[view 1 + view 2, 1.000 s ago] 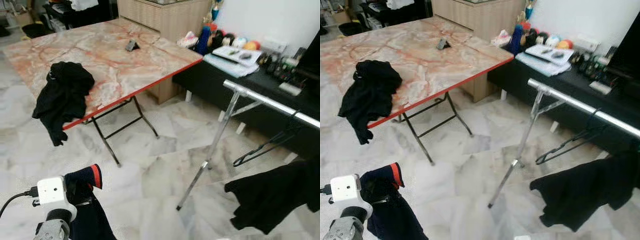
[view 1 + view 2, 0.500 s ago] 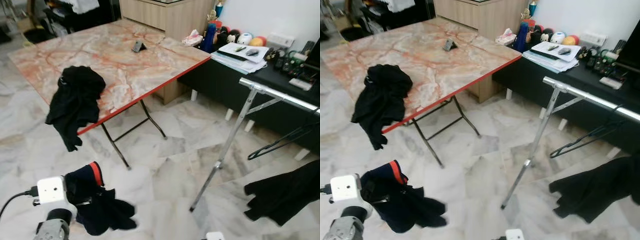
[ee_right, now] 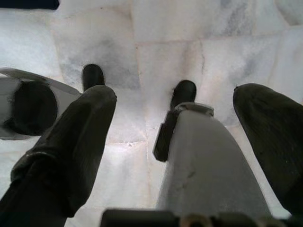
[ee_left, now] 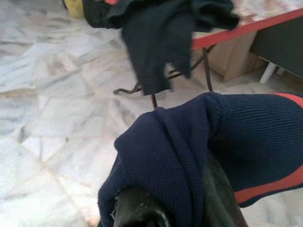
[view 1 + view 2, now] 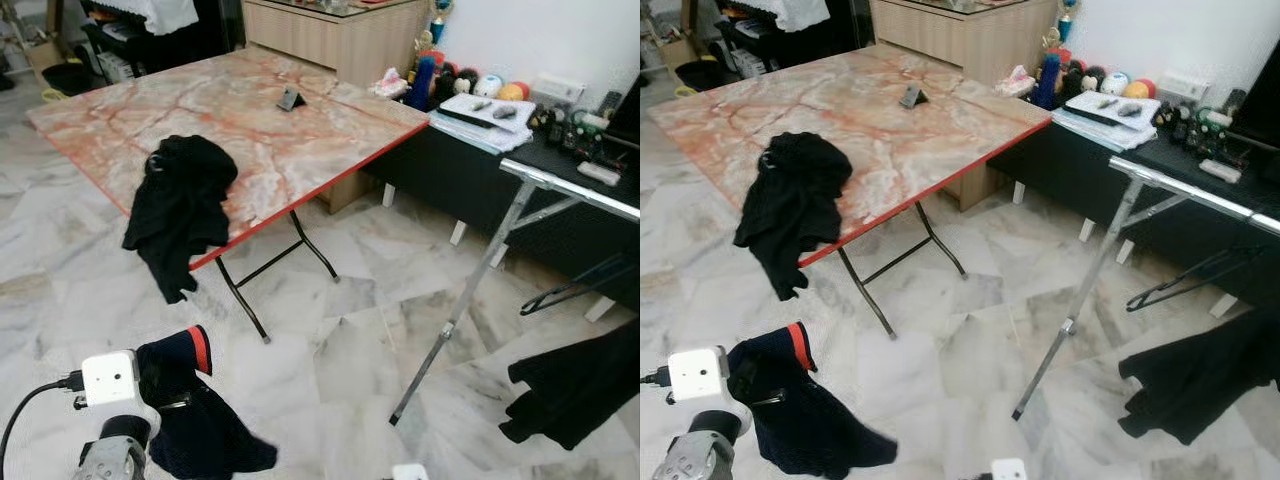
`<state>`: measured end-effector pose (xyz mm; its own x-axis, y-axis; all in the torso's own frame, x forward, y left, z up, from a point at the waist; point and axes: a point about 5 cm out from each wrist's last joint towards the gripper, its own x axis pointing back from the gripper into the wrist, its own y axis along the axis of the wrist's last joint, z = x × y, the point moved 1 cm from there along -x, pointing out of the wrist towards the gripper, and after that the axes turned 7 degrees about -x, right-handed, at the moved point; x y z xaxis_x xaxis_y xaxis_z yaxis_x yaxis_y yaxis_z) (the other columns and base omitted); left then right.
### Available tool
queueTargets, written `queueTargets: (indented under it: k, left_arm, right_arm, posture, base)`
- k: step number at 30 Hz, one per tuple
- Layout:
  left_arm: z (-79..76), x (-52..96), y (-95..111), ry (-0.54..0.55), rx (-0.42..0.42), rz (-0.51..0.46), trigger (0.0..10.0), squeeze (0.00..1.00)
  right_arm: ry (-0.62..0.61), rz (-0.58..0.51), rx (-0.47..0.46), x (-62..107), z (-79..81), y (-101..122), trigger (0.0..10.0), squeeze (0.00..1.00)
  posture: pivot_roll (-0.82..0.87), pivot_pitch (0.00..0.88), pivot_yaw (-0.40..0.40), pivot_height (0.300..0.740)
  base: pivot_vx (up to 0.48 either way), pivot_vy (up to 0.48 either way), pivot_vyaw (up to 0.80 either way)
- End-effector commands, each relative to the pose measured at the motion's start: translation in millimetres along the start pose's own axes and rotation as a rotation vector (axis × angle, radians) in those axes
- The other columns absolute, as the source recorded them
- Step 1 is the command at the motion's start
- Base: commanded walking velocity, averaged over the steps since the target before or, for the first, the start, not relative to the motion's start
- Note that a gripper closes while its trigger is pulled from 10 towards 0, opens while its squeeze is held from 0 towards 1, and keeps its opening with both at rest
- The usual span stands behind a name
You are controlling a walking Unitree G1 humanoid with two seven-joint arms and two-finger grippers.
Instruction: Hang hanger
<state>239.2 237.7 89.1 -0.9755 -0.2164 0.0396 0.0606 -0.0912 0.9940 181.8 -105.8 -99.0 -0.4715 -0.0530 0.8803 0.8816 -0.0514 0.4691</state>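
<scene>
**Navy garment gripped low, hanger waiting on the rail**

Clutching a navy garment [image 5: 195,420] with a red band, down at the robot's left: left gripper [image 4: 189,189], fingers buried in the cloth. Hanging idle over the marble floor [image 5: 330,360]: right gripper [image 3: 175,142], fingers spread apart, holding nothing. Farther off, draping over the red edge of the folding table [image 5: 260,120]: a black garment [image 5: 180,205]. To the right, dangling from the metal rack [image 5: 480,280]: an empty black hanger [image 5: 570,290] and black clothing [image 5: 580,385].
</scene>
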Motion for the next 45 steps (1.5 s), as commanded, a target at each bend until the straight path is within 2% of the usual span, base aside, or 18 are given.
queueTargets:
  k: [1,4,8,18,34,45]
  left_arm:
    - [-0.1,-0.1,4,0.000,-0.010,-0.025,10.0,0.00]
    - [0.1,-0.5,5,0.001,-0.010,-0.027,10.0,0.00]
    - [-1.0,-0.6,7,-0.006,-0.005,-0.039,10.0,0.00]
    - [-2.2,-3.6,15,-0.008,-0.004,-0.059,10.0,0.00]
    - [-12.7,-5.2,20,-0.082,-0.026,-0.070,10.0,0.00]
    - [-14.4,-5.9,22,-0.094,-0.027,-0.073,10.0,0.00]
  right_arm:
    - [0.004,0.013,0.000,0.3,5.3,-3,10.0,0.00]
    - [-0.009,0.011,-0.001,0.0,-3.6,-2,10.0,0.00]
    - [-0.007,0.007,-0.004,0.0,-5.1,-2,10.0,0.00]
    - [0.009,-0.006,-0.003,0.0,-3.5,0,10.0,0.00]
    - [0.028,-0.013,-0.008,0.0,-0.3,1,10.0,0.00]
    - [0.034,-0.009,-0.039,0.0,0.2,0,10.0,0.00]
  posture:
    - [0.05,0.110,-0.011,0.740]
    - [0.05,0.113,-0.012,0.740]
    - [0.05,0.116,-0.011,0.740]
    - [0.06,0.125,-0.010,0.740]
    - [0.06,0.133,-0.001,0.740]
    - [0.06,0.137,0.002,0.740]
  base:
    - [0.000,0.000,0.00]
    - [0.000,0.000,0.00]
    - [0.000,0.000,0.00]
    - [0.000,0.000,0.00]
    - [0.000,0.000,0.55]
    - [0.219,-0.156,0.08]
